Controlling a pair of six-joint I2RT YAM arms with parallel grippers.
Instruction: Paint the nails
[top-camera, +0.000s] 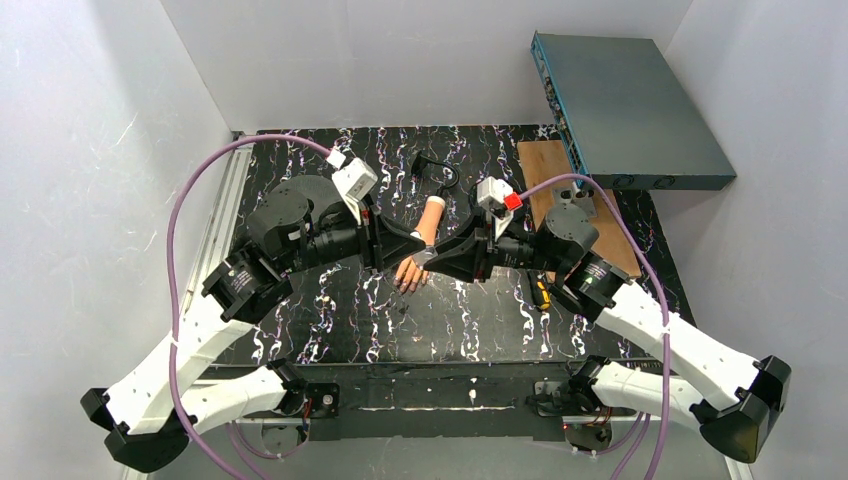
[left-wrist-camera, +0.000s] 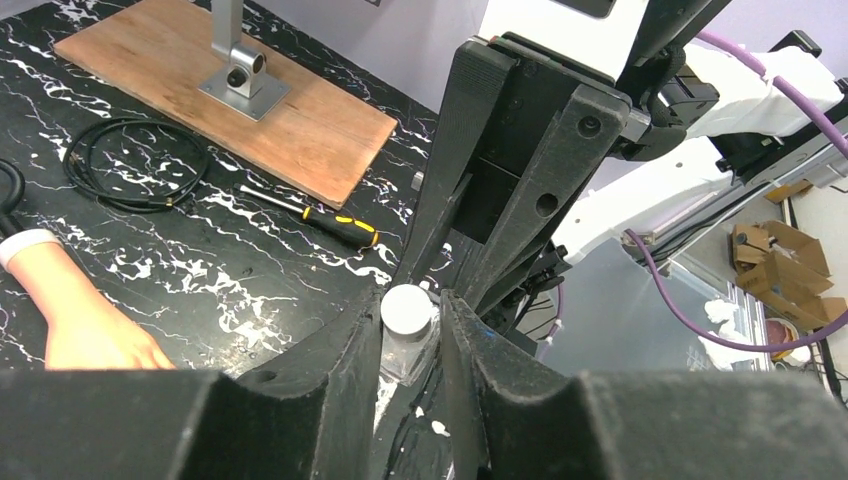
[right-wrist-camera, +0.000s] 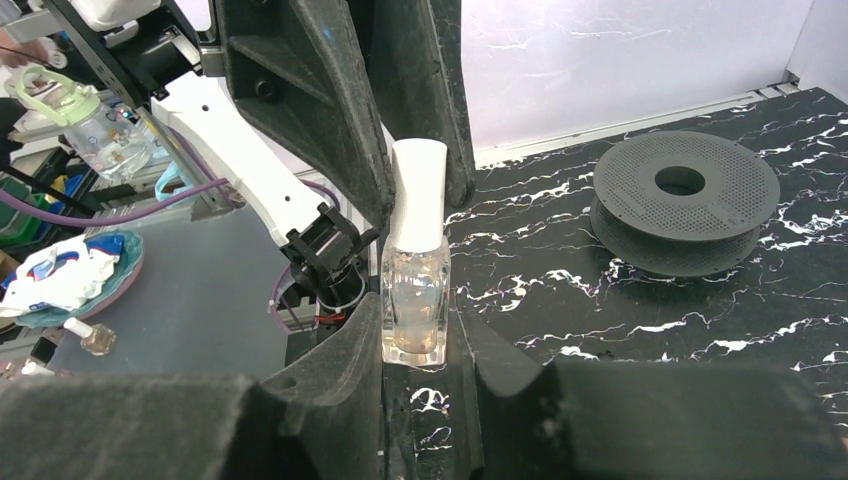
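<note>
Right gripper (right-wrist-camera: 415, 350): narrow, clamped on the glass body of a small clear bottle (right-wrist-camera: 413, 300), which stands upright between its two fingers.
Left gripper (left-wrist-camera: 411, 332): narrow, drawn in around the bottle's white cap (right-wrist-camera: 417, 190); both fingers appear to lie against the cap's sides.
Meeting of the two: tip to tip and facing each other, left from one side and right from the other, with the bottle the only thing between them.
Bottle contents: clear glass with a faint tint at the bottom; the colour cannot be told.
Mannequin hand (top-camera: 424, 240): flesh-coloured, lying on the table just under the joined grippers, wrist stub toward the far wall, fingers toward the arm bases.
Nails (top-camera: 408, 285): tiny dark tips at the near ends of the fingers, just beside the gripper tips in the top view; too small to tell their finish.
Table (top-camera: 450, 325): black with white marbling.
Screwdriver (left-wrist-camera: 330, 225): black and yellow handle, lying flat between the grippers and the board.
Wooden board (left-wrist-camera: 300, 130): flat on the table's far right, carrying a metal post bracket (left-wrist-camera: 240, 80).
Cable (left-wrist-camera: 135, 165): black, coiled, near the board and beyond the mannequin hand.
Spool (right-wrist-camera: 685, 200): grey, perforated, lying flat on the table, well apart from the bottle.
Box (top-camera: 625, 110): blue-grey, flat, at the far right corner, overhanging the board.
</note>
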